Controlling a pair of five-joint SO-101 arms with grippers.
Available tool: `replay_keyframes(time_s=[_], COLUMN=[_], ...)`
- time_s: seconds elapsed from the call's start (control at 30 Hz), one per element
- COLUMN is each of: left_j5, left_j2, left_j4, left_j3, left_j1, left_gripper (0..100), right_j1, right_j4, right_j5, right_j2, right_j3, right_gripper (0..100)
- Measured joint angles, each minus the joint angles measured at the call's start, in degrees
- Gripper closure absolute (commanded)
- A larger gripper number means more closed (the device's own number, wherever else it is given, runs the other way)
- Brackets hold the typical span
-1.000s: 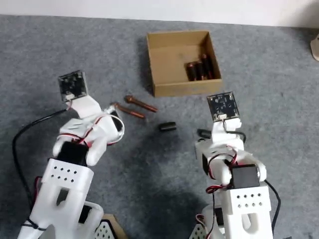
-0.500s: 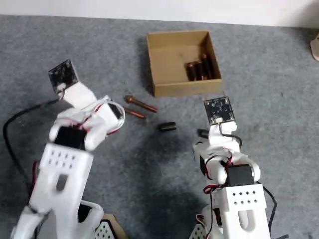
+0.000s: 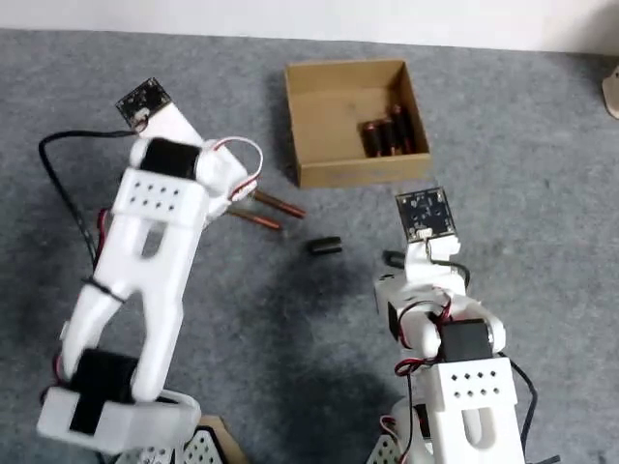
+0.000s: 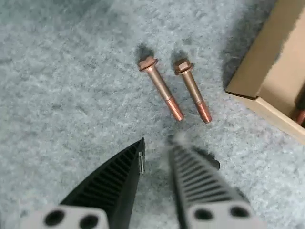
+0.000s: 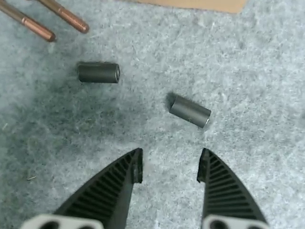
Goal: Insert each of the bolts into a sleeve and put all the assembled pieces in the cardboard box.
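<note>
The bench [image 3: 542, 193] is covered edge to edge in grey, fuzzy, carpet-like fabric. Along its far side runs a plain white strip [image 3: 290, 17], either wall or board. Light is soft and even.

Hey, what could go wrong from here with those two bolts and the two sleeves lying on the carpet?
One bolt lies right beside the other bolt, almost parallel, so the open left gripper could nudge or pinch both at once. The nearer sleeve lies on its side, skewed to the open right gripper; closing on it might roll it away rather than grip it.
</note>
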Motion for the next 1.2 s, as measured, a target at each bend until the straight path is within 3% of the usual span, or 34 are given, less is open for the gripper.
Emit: replay_keyframes(time_s=[0.53,0.7,1.2], left_j5=[3.78,3.78,3.78], left_j2=[21.45,27.34,33.05], left_j4=[11.96,12.31,11.16], left_j3=[-21.80,-25.05,-26.37], left_j1=[-0.26,-3.08,-3.34], left_gripper=[81,87,80], right_j1=[0.00,0.00,0.00], right_j4=[-3.08,-4.40,-6.42], right_j5=[0.09,0.09,0.09], right_j2=[0.00,0.00,0.00], right_j3=[3.69,4.04,6.59], right_gripper=[81.4,81.4,81.4])
